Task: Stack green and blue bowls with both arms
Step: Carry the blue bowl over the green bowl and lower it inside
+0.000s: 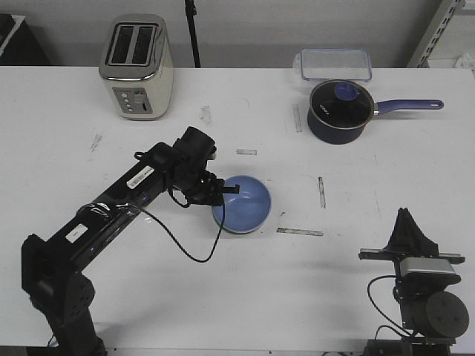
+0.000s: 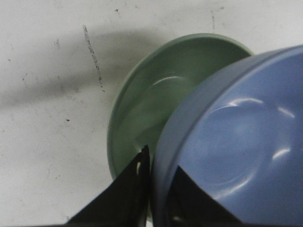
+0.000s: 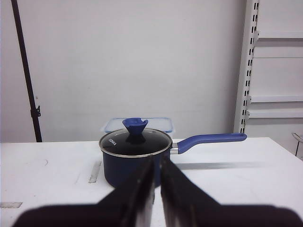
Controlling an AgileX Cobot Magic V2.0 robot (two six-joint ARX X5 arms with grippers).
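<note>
Front view: a white desk [image 1: 223,297] seen from above, with scuff marks and short strips of tape. The left arm [image 1: 119,200] reaches from the near left corner toward the middle of the desk, and its left gripper [image 1: 220,191] sits at the left rim of the blue bowl [image 1: 246,204], which lies open side up near the desk's center. Only a thin edge of the green bowl can be made out from this angle. The right arm [image 1: 419,285] is folded at the near right corner, well apart from the bowls, with the right gripper [image 1: 405,222] pointing away toward the far side. At the far left stands a cream and silver toaster [image 1: 136,67]; at the far right, a dark navy saucepan [image 1: 341,111] with a glass lid and long handle, and behind it a clear plastic container [image 1: 335,64]. Left wrist view: the left gripper [image 2: 156,189] pinches the rim of the blue bowl [image 2: 236,151], one finger [image 2: 128,189] outside the wall and one inside. The blue bowl overlaps the green bowl [image 2: 151,104], which rests on the desk [image 2: 47,118] beneath and beside it. Right wrist view: the right gripper [image 3: 157,182] has its fingers pressed nearly together with only a thin slit between, holding nothing, and faces the saucepan [image 3: 135,158], with the container [image 3: 163,124] behind.
</note>
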